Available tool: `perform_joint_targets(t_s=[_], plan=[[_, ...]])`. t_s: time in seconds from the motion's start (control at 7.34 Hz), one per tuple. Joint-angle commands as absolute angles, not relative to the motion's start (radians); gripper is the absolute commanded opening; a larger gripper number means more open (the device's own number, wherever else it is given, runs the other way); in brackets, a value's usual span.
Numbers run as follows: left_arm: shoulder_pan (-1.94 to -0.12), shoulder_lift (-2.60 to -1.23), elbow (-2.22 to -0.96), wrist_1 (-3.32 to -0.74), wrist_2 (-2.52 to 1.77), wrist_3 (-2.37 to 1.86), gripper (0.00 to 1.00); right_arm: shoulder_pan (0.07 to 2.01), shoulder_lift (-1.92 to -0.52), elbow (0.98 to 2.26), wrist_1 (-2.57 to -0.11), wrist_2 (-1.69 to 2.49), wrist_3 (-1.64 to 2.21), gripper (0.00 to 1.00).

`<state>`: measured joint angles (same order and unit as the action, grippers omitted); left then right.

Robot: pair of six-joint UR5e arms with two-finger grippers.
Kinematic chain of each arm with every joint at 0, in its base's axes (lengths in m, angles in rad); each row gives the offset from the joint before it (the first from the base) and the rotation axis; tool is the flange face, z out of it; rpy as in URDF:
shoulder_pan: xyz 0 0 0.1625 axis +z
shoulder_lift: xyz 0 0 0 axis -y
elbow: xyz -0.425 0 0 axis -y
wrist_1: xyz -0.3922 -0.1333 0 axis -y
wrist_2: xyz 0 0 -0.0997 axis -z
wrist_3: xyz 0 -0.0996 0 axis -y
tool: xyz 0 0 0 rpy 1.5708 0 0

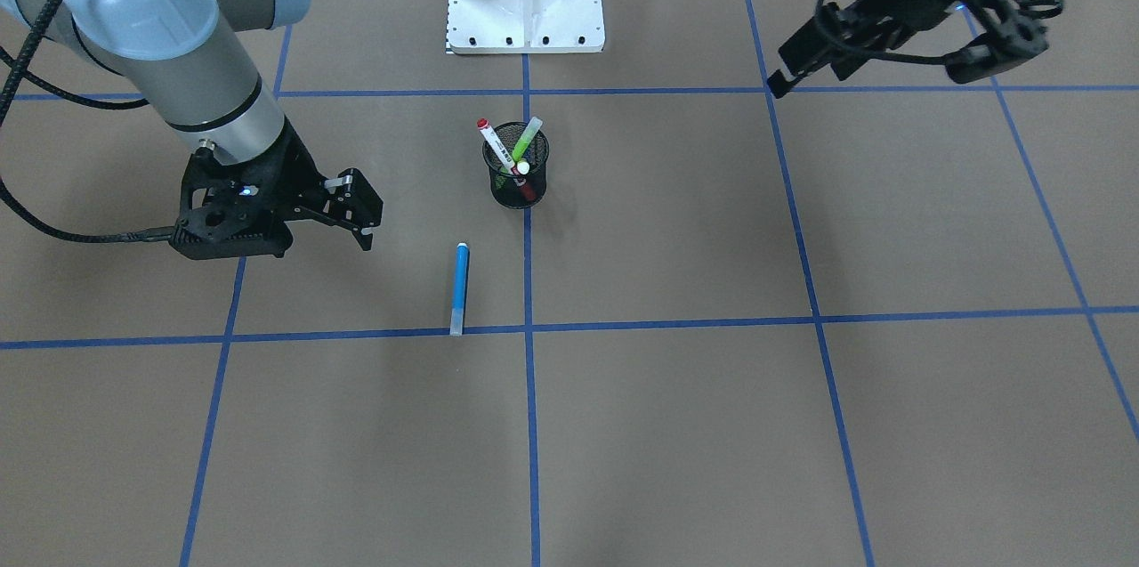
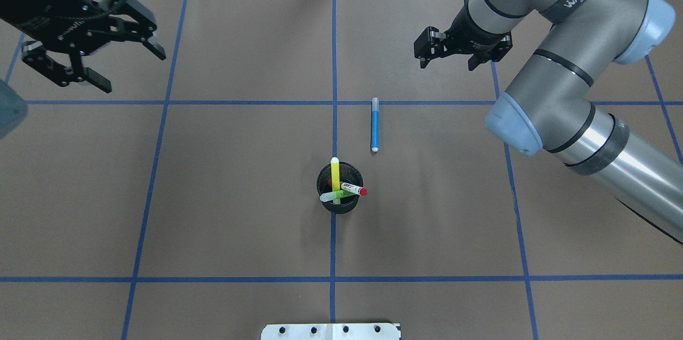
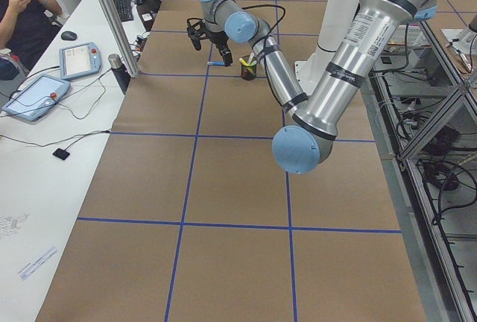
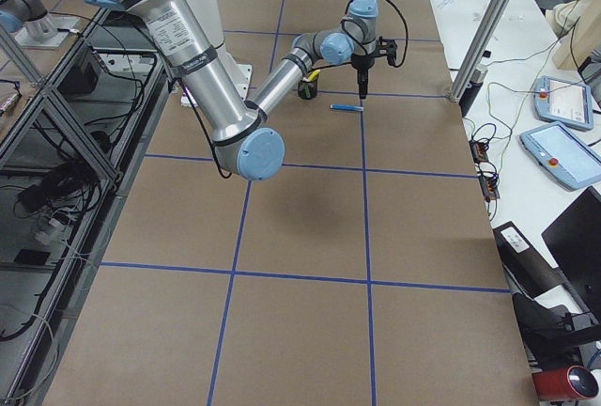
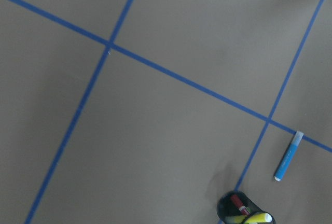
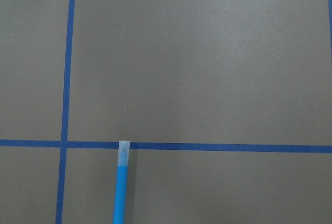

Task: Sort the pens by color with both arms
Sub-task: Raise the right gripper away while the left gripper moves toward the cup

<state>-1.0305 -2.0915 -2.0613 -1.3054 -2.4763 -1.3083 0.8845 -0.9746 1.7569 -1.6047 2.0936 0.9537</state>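
**Blue pen flat on surface, other three in cup, both arms empty**

Blue pen [image 1: 460, 288] lies flat on the surface [image 2: 240, 196]. It runs parallel to the centre tape line, just on the right arm's side of it. Its clear cap end touches the cross tape line farther from the robot. The other end points toward the black mesh cup [image 1: 519, 193], near it but not touching.

Cup stands upright on the centre line. It holds the red-cap pen [image 2: 353, 189], lime green pen [image 1: 527, 140] and yellow pen [image 2: 335, 173], all leaning on the rim.

Right fingers [image 1: 360, 209] are spread wide with nothing between them, above the surface and off to the side of the blue pen. Left fingers [image 2: 149, 44] are also spread wide and empty, well apart from the cup and pens.
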Motion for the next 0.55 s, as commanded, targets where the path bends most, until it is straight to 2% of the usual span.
perform_joint_targets(t_s=[0.0,0.14,0.41], plan=[[-0.959,-2.236,-1.923,-1.305,-2.473,-1.325,1.00,0.919,-0.999,1.752,-1.600,2.135,0.904,0.99],[-0.924,-2.311,-1.845,-1.307,-2.474,-1.324,1.00,0.926,-1.011,1.755,-1.595,2.152,0.873,0.99],[-0.882,-2.496,-1.603,-1.308,-2.474,-1.307,1.00,0.928,-1.034,1.752,-1.600,2.166,0.803,1.00]])
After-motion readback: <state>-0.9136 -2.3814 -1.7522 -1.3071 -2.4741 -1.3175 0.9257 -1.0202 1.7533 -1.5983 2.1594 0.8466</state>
